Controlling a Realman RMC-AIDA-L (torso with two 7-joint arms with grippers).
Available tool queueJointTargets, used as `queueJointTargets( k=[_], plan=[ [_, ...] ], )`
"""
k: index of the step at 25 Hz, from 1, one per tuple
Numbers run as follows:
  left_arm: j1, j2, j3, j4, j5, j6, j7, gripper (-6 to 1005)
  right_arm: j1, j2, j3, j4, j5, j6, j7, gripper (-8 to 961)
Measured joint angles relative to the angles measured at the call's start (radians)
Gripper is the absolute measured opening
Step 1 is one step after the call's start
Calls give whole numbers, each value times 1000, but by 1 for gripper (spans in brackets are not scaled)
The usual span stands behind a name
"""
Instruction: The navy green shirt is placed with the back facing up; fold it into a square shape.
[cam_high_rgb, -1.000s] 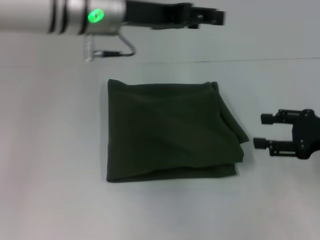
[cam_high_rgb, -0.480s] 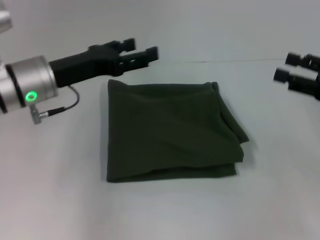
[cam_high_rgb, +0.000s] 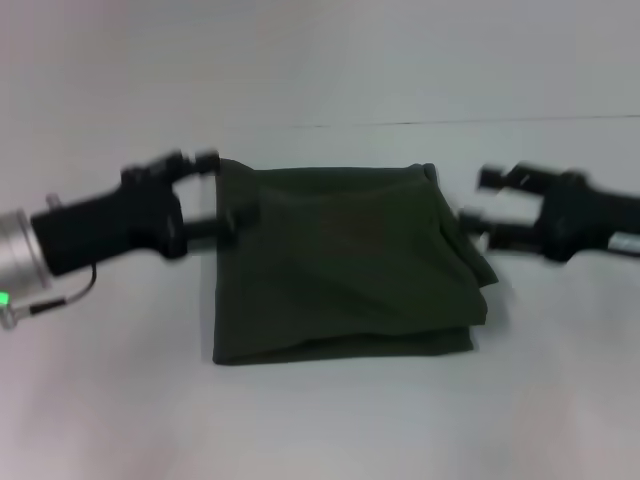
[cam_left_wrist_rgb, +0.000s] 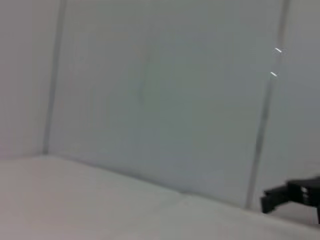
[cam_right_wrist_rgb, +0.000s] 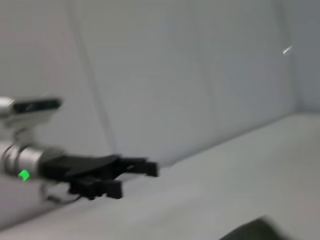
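Note:
The navy green shirt (cam_high_rgb: 340, 260) lies folded into a rough square in the middle of the white table, plain side up, with a loose layer bulging at its right edge. My left gripper (cam_high_rgb: 222, 188) is open at the shirt's far left corner, one finger over the left edge. My right gripper (cam_high_rgb: 480, 198) is open just off the shirt's far right edge, apart from the cloth. The right wrist view shows the left gripper (cam_right_wrist_rgb: 134, 179) across the table and a dark bit of shirt (cam_right_wrist_rgb: 250, 231). In the left wrist view the right gripper (cam_left_wrist_rgb: 292, 195) shows at the edge.
The white table (cam_high_rgb: 100, 400) stretches around the shirt on all sides. A thin dark seam (cam_high_rgb: 450, 123) runs across the back of the table, with a pale wall (cam_left_wrist_rgb: 160, 90) behind it.
The left arm has swung down, the right arm up and inward. The left gripper came from the far side of the table to the shirt's left edge. The right gripper came from the far right to the shirt's right edge.

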Motion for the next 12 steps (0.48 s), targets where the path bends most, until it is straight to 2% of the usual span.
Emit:
queueJointTargets(
  k=[4,10,12],
  plan=[
    [9,10,-10,-17,95,36,21,922,-6,30,-92,-4,-43,47,-38,833],
    [10,8,-16,-46,154,11,57,921,-4,66,-90,14,-67,120,-161,938],
    [8,10,-19,-65,157,9,76,921,-1,77,-97,21,-72,149,-192,934]
  ],
)
